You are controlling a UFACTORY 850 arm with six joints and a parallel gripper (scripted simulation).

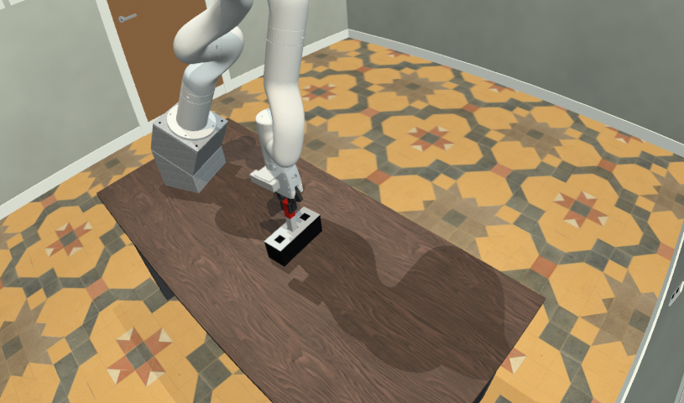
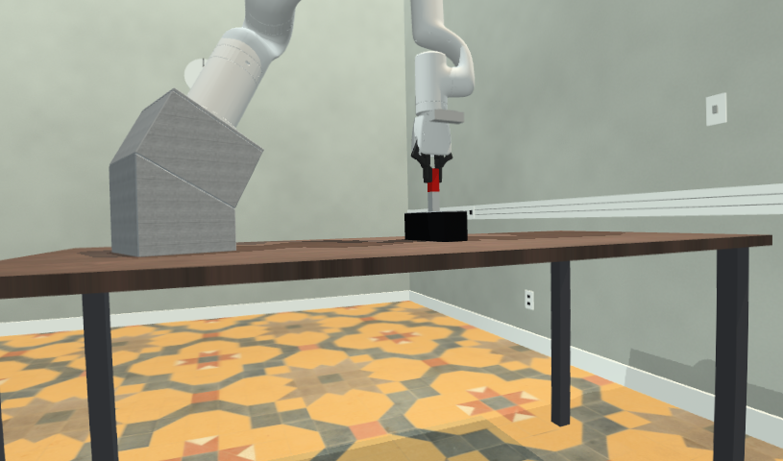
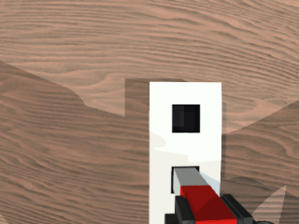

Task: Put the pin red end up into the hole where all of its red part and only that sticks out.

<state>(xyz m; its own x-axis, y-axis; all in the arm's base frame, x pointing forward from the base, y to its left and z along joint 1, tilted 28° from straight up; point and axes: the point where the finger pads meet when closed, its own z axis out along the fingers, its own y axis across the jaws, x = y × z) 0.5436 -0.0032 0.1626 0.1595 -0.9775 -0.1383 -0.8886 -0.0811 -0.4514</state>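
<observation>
Item one, nearest me: my gripper, its black fingers pinching the red end of the pin [image 3: 208,212]. I hold the pin upright, red end up.

Item two: the pin's grey shaft [image 2: 431,201], which hangs below the red part and runs down to the block. In the wrist view its lower tip stands at the mouth of the middle hole [image 3: 176,177]. From the side, a stretch of grey shows between the red part and the block's top face. How far the tip is inside the hole I cannot tell.

Item three: the block [image 1: 305,238], black-sided with a white top, lying on the table under my fingers. Beyond the pin in the wrist view, a square hole [image 3: 186,118] stands open and dark. The top view shows an open hole on either side of the pin.

Item four: the dark wooden table [image 1: 195,299], carrying the block and, at its far corner, my grey pedestal [image 1: 171,164].

Item five, farthest: the patterned tile floor [image 1: 535,164], grey walls, and a brown door [image 1: 150,54].
</observation>
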